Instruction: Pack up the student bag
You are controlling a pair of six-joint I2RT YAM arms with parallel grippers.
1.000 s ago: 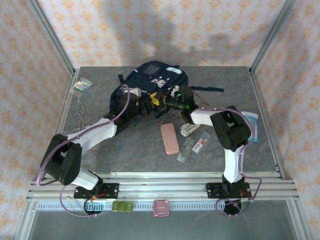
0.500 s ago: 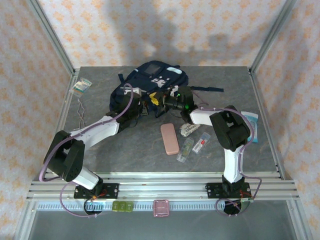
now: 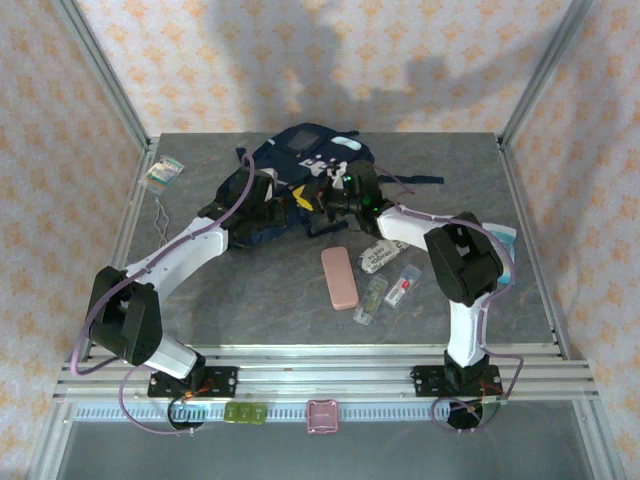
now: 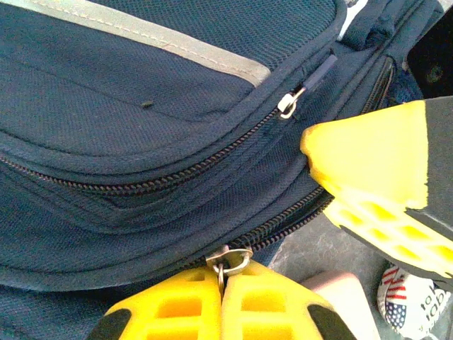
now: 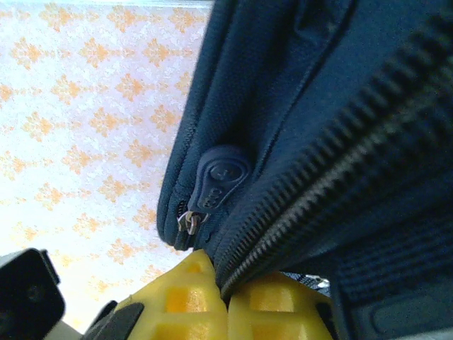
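The navy student bag (image 3: 305,150) lies at the back middle of the table, its front with the grey stripe (image 4: 141,32) facing my left wrist camera. My left gripper (image 3: 283,205) presses against the bag's near left side, shut on a metal zipper pull (image 4: 228,261) of the lower zipper. My right gripper (image 3: 322,200) meets the bag from the right, shut on the bag's zipper edge (image 5: 283,234). One of its yellow fingers (image 4: 375,170) shows in the left wrist view. A dark rubber zipper tab (image 5: 218,180) hangs just above the right gripper.
A pink case (image 3: 340,277), a crumpled printed wrapper (image 3: 378,258) and two clear packets (image 3: 372,297) lie in front of the bag. A small packet (image 3: 162,172) and a thin cord (image 3: 160,225) sit at the left edge. A blue-white pouch (image 3: 507,250) lies behind the right arm.
The left gripper has moved slightly left along the bag. The left arm has stretched further, and the bag's near side has bunched up.
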